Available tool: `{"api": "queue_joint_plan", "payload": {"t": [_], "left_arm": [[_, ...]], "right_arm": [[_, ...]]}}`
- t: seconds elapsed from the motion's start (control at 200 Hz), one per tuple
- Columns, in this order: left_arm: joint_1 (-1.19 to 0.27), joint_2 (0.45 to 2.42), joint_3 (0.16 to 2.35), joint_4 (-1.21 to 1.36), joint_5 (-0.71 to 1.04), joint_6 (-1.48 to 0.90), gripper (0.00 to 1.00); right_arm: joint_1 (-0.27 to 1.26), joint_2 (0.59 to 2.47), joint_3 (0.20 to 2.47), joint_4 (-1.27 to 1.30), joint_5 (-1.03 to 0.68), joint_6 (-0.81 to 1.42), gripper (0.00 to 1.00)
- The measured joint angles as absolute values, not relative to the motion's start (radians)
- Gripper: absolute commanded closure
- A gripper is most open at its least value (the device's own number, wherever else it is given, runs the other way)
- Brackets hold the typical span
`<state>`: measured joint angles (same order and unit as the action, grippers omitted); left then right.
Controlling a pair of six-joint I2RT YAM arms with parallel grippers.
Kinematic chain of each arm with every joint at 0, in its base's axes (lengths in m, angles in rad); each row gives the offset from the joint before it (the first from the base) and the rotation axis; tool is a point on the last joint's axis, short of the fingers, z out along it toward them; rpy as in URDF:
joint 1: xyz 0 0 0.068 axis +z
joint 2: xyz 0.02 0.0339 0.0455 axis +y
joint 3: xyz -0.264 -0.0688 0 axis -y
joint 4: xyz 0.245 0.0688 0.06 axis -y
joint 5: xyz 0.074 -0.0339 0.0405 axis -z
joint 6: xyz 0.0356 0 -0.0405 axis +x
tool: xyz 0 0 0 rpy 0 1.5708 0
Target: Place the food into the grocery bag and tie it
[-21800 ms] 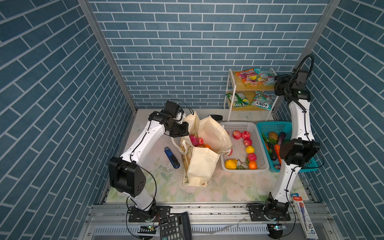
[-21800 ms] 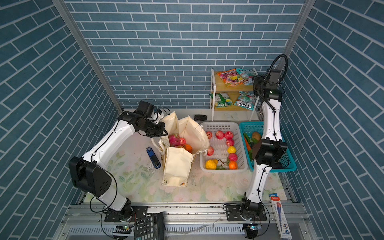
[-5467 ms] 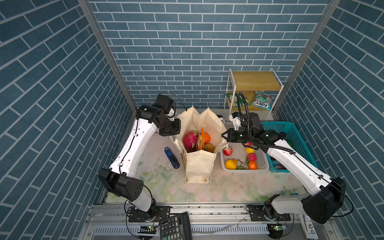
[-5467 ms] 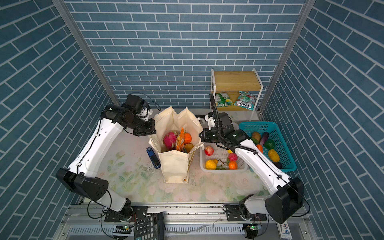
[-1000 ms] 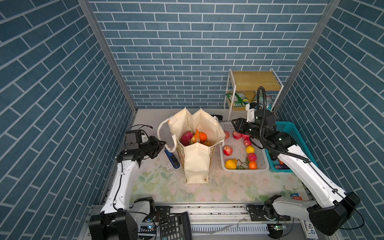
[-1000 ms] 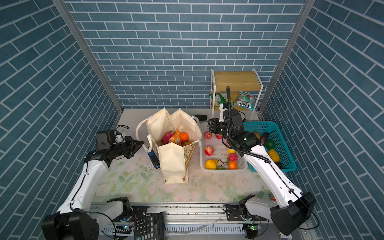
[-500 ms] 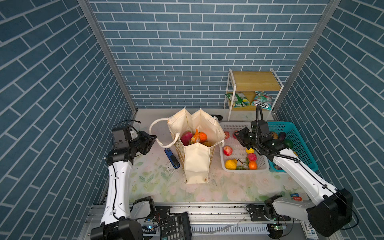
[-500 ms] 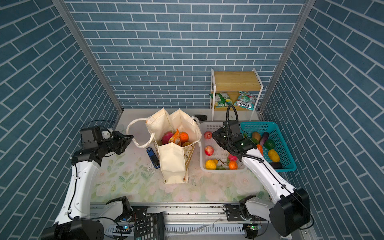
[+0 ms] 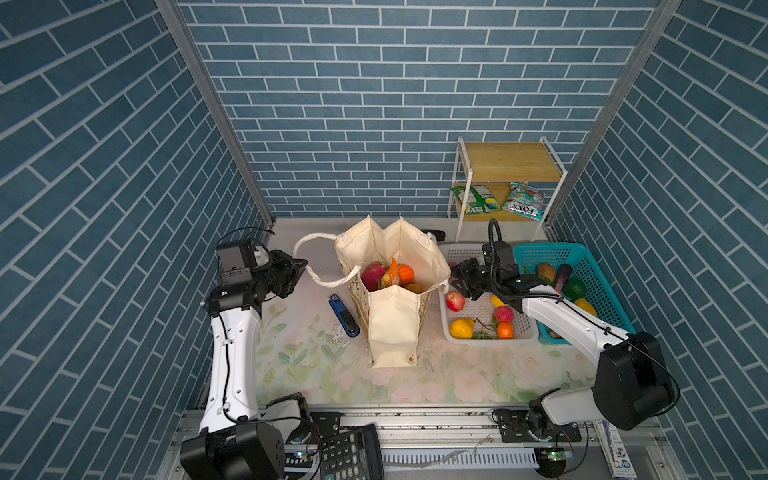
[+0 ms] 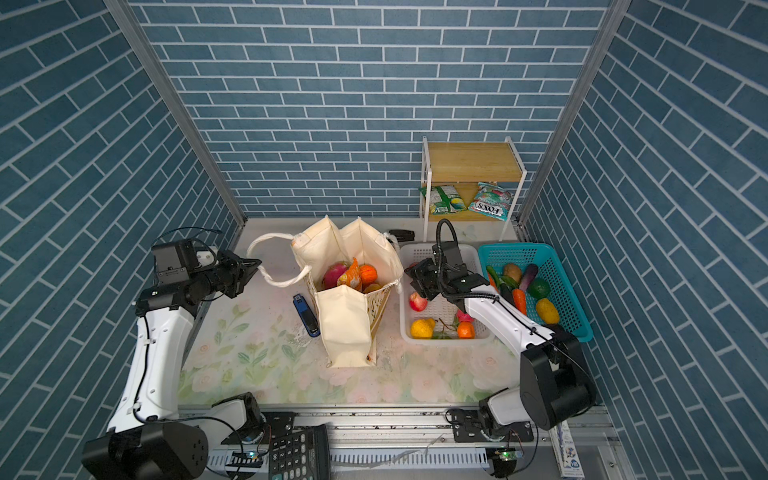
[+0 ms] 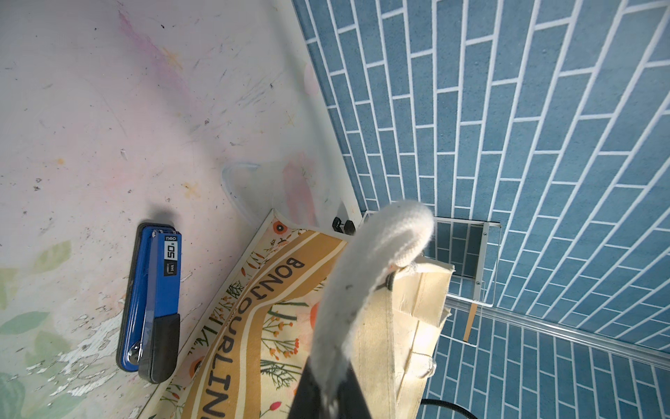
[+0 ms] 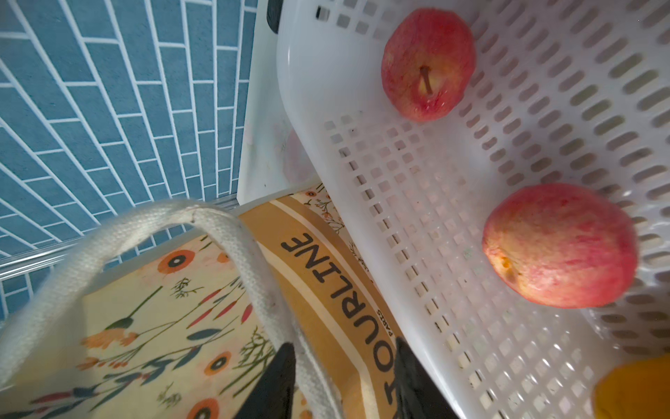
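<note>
The grocery bag (image 9: pixel 392 328) (image 10: pixel 345 328) stands open mid-table. Inside it lie a dragon fruit (image 9: pixel 372 276), an orange snack packet (image 9: pixel 388 276) and an orange fruit (image 9: pixel 405 273). My left gripper (image 9: pixel 301 266) (image 11: pixel 328 395) is shut on the bag's left white handle (image 9: pixel 309 243) (image 11: pixel 362 275), which is drawn out to the left. My right gripper (image 9: pixel 455 280) (image 12: pixel 342 348) is open at the bag's right side, above the white basket's edge. The right handle strap (image 12: pixel 253 261) runs between its jaws, against one finger.
The white basket (image 9: pixel 465 253) right of the bag holds apples, a lemon and an orange. A teal basket (image 9: pixel 598 286) of vegetables stands beyond it. A blue stapler (image 9: pixel 344 314) lies left of the bag. A shelf (image 9: pixel 505 166) with snack packets is at the back right, a calculator (image 9: pixel 349 457) at the front.
My left gripper has pulled the left handle farther left and up. My right gripper has come down to the bag's right handle and its jaws have closed a little.
</note>
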<state>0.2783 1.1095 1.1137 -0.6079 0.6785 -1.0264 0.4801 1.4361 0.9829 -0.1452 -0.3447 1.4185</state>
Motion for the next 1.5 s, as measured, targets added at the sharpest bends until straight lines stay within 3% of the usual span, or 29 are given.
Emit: {"api": "queue_joint_plan", "payload": {"t": [0.285,0.49,0.745,1.075,1.29,1.501], "left_arm": [[0.279,1.137,1.114,-0.588,0.698,-1.044,1.00],[0.279,1.137,1.114,-0.581,0.701,-1.052,1.00],[0.279,1.137,1.114,-0.561,0.704,-1.061,1.00],[0.280,1.137,1.114,-0.554,0.710,-1.066,1.00],[0.281,1.137,1.114,-0.554,0.716,-1.066,1.00],[0.282,1.142,1.114,-0.550,0.717,-1.066,1.00]], "right_arm": [[0.506,1.489,0.983,-0.040,-0.422,1.445,0.43],[0.508,1.494,0.987,0.028,-0.461,1.446,0.41],[0.516,1.541,0.990,0.094,-0.501,1.467,0.52],[0.509,1.566,0.988,0.115,-0.525,1.481,0.81],[0.465,1.424,0.994,-0.053,-0.466,1.357,0.89],[0.422,1.295,1.005,-0.150,-0.404,1.222,0.91]]}}
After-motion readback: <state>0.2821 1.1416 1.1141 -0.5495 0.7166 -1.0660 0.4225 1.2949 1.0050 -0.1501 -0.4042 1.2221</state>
